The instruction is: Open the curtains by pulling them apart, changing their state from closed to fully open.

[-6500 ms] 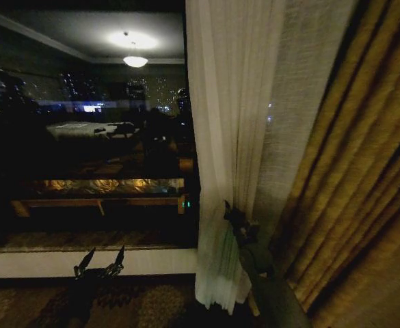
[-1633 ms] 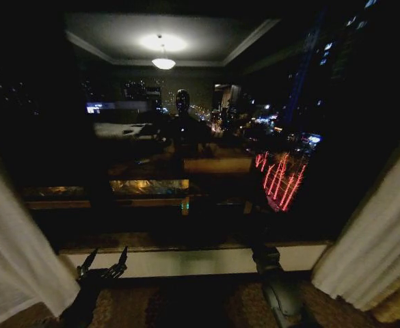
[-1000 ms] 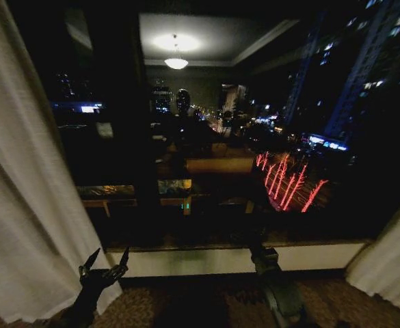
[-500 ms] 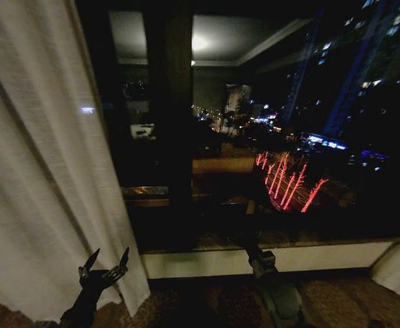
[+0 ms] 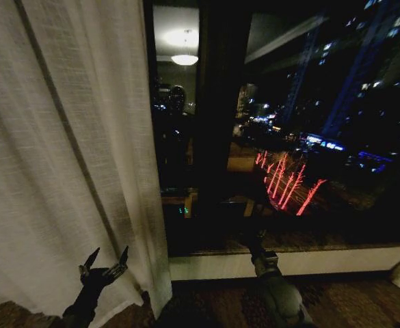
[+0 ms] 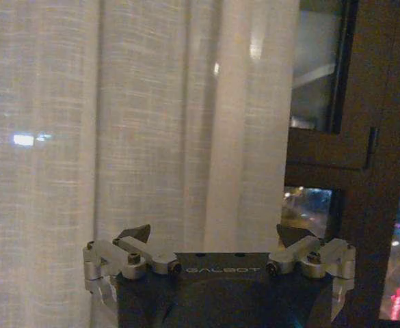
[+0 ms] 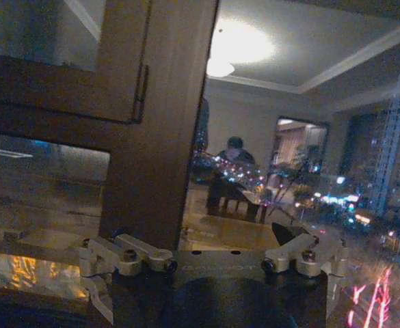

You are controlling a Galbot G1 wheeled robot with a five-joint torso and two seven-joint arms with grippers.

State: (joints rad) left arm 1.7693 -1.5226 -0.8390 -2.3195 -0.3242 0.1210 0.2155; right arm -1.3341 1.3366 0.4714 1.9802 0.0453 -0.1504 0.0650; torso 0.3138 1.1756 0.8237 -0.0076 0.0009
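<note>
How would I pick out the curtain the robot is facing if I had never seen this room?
Find the big dark window showing city lights at night. To its left hangs the sheer curtain, a cream-white woven panel with soft vertical pleats, with the open left gripper raised before it. It is the one pale, see-through surface beside the black glass and dark window frame.

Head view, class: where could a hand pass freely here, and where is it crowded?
Free: the bare window glass between the sheer curtain and the picture's right edge, above the sill. Crowded: low left, where the open left gripper faces the curtain's folds.
</note>
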